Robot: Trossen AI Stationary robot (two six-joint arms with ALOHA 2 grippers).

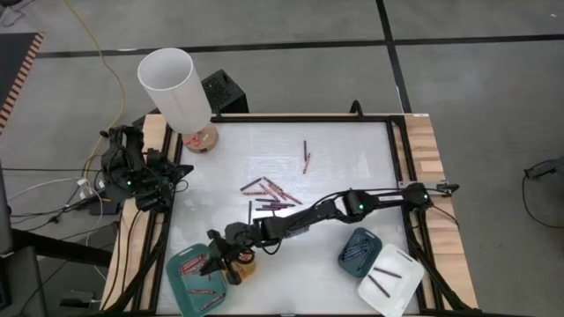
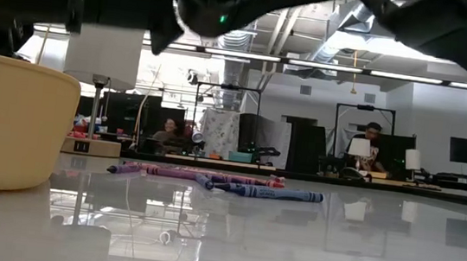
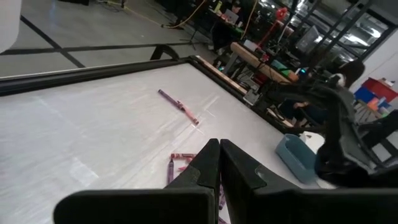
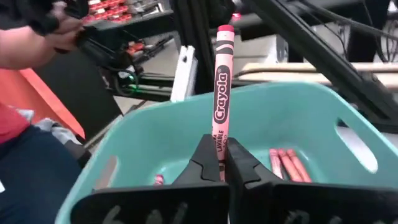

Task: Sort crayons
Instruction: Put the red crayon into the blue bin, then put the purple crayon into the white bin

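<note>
Right jaws point(image 4: 221, 163) pinch red crayon point(image 4: 221, 81) above teal tray point(image 4: 298, 112).

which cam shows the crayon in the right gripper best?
Right wrist view: the red crayon stands upright, pinched in the right gripper, above the teal tray. High view shows only the gripper over that tray. Low and left wrist views don't show it.

A glossy white tabletop point(image 2: 291, 241) stretches away at eye level. At the left edge stands a pale yellow plastic tray point(image 2: 8, 120) with a slot handle in its wall. Further back, in the middle, a loose cluster of purple, blue and pink paper-wrapped crayons point(image 2: 211, 180) lies flat on the surface. Dark robot arm parts point(image 2: 256, 2) cross overhead. Beyond the table, two people sit at desks.
</note>
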